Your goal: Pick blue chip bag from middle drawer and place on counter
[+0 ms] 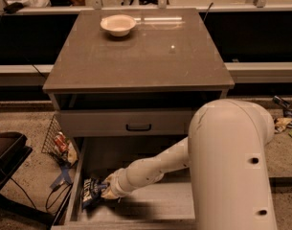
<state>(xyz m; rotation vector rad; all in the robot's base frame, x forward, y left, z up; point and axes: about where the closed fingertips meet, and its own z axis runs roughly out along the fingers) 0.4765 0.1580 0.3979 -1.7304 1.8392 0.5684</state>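
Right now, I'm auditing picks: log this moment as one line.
stage: pick | gripper: in middle drawer, against blue chip bag | blue chip bag: drawer floor, by left wall | counter: white bowl at back
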